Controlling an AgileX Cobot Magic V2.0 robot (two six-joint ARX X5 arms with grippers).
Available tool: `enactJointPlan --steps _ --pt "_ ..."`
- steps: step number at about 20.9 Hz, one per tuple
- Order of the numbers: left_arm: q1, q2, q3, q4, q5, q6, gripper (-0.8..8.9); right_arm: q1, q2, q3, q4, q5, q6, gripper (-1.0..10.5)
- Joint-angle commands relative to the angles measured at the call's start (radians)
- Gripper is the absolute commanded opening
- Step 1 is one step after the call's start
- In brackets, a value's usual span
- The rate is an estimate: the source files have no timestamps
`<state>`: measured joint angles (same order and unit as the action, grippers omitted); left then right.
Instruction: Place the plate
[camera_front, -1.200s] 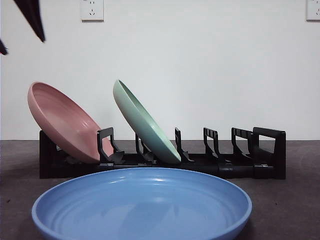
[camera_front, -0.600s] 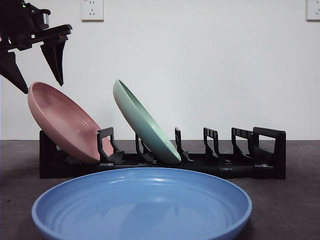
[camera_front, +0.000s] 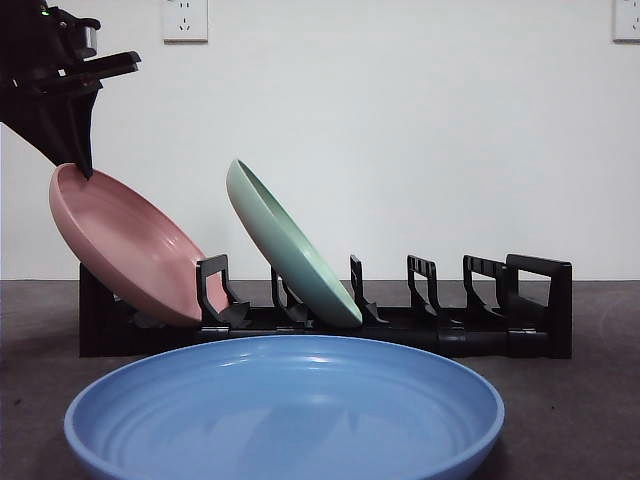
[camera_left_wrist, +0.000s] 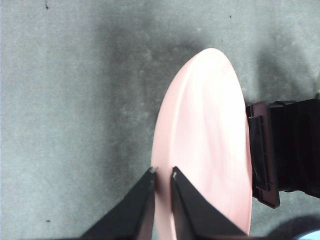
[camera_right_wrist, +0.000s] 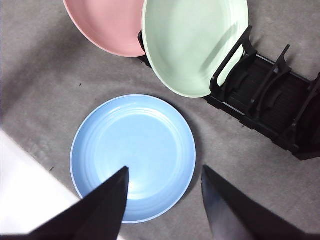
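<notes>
A pink plate (camera_front: 130, 250) leans in the left end slot of a black dish rack (camera_front: 520, 300). My left gripper (camera_front: 82, 165) is at the plate's top rim and shut on it. The left wrist view shows the two jaws (camera_left_wrist: 163, 171) pinching the rim of the pink plate (camera_left_wrist: 210, 130). A green plate (camera_front: 285, 245) leans in the slot beside it. A blue plate (camera_front: 285, 420) lies flat on the table in front of the rack. My right gripper (camera_right_wrist: 165, 172) is open and empty, high above the blue plate (camera_right_wrist: 132, 155).
The rack (camera_right_wrist: 270, 100) has several free slots to the right of the green plate (camera_right_wrist: 195, 40). The table is dark grey. A white wall stands behind the rack.
The left gripper came down from the top left corner and its jaws closed on the pink plate's top rim. The plate shifted slightly to the left.
</notes>
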<state>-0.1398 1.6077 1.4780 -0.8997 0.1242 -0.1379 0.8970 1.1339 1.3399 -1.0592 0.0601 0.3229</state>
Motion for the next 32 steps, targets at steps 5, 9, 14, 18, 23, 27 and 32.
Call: enactJointPlan --steps 5,9,14,18,23,27,32 --pt "-0.004 0.013 0.080 -0.048 -0.040 0.020 0.16 0.010 0.008 0.022 0.003 0.004 0.014 2.3" --pt "0.008 -0.002 0.167 -0.140 -0.101 0.046 0.16 0.010 0.008 0.022 -0.002 0.003 0.014 2.3" --pt "0.044 -0.063 0.231 -0.231 -0.106 0.048 0.16 0.010 0.006 0.022 -0.020 0.078 0.009 2.3" --pt "0.063 -0.156 0.230 -0.357 -0.106 0.048 0.16 0.010 -0.005 0.022 -0.020 0.173 -0.011 2.3" --pt "0.045 -0.246 0.221 -0.423 -0.105 0.040 0.16 0.010 -0.014 0.022 -0.019 0.253 -0.024 2.3" --pt "0.034 -0.314 0.195 -0.450 -0.105 0.018 0.16 0.009 -0.018 0.022 -0.017 0.264 -0.024 2.3" --pt "0.034 -0.415 0.090 -0.447 -0.092 0.001 0.16 0.009 -0.018 0.022 -0.017 0.264 -0.024 2.3"
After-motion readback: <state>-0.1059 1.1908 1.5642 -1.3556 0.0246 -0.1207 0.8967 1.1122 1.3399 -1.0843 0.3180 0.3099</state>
